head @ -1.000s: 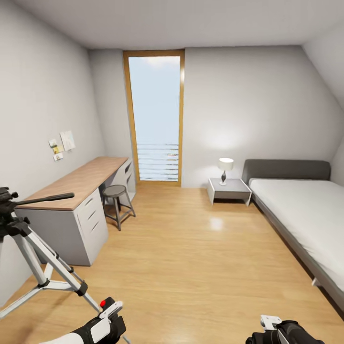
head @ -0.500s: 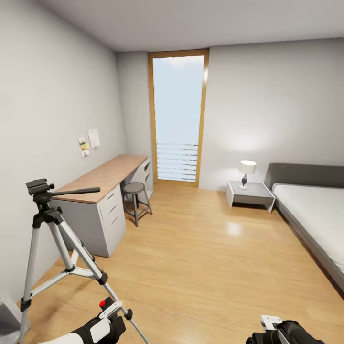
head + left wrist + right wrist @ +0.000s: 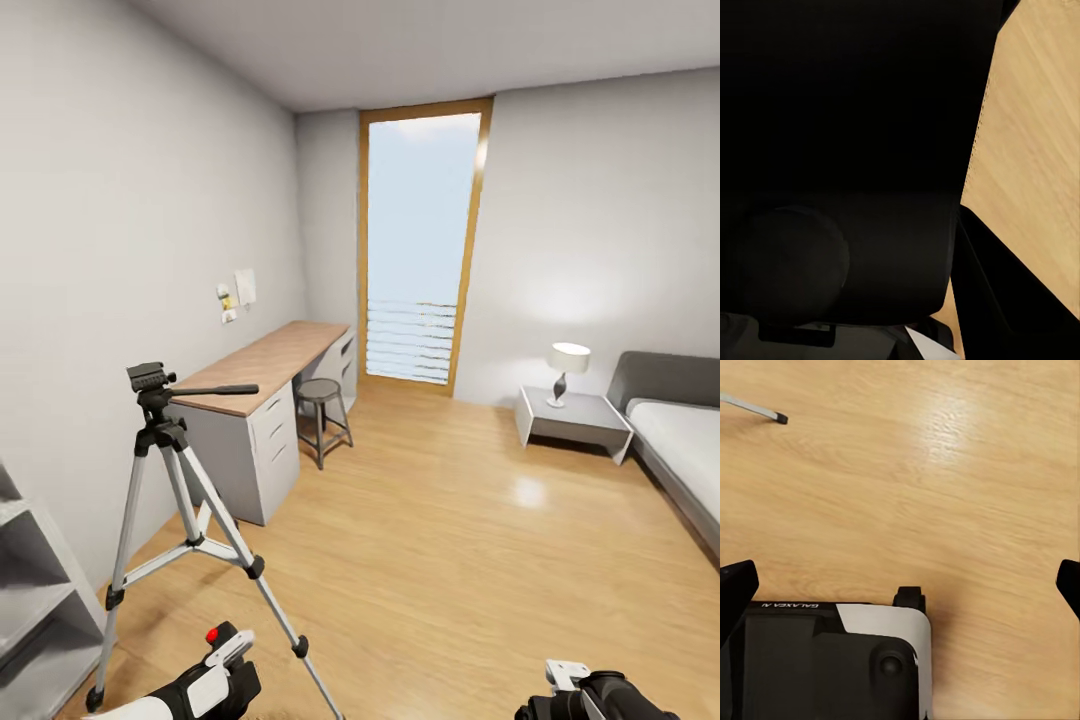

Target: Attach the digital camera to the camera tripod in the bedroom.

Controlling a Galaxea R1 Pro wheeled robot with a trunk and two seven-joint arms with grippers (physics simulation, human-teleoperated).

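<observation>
The camera tripod point(image 3: 165, 440) stands on the wood floor at the left of the bedroom, in front of the desk. It has silver legs, a black head and a long black pan handle pointing right. At the bottom left of the head view, my left gripper point(image 3: 225, 655) is shut on the digital camera point(image 3: 213, 635), whose red button shows on top. The camera's black body point(image 3: 840, 150) sits close up in the left wrist view. My right gripper point(image 3: 902, 583) hangs open over bare floor and also shows low at the right in the head view point(image 3: 570, 675). A thin silver leg with a black foot point(image 3: 778, 417) pokes into the upper left of that wrist view.
A wood-topped desk point(image 3: 270, 365) with grey drawers runs along the left wall, with a round stool point(image 3: 320, 392) beside it. Grey shelves point(image 3: 30, 590) stand at the near left. A nightstand with a lamp point(image 3: 568, 360) and the bed point(image 3: 680, 420) are at the right, and a tall window point(image 3: 420, 250) is at the back.
The head view has swung left, so the tripod now sits further right in the picture and the shelves have come into view. Both grippers look unchanged.
</observation>
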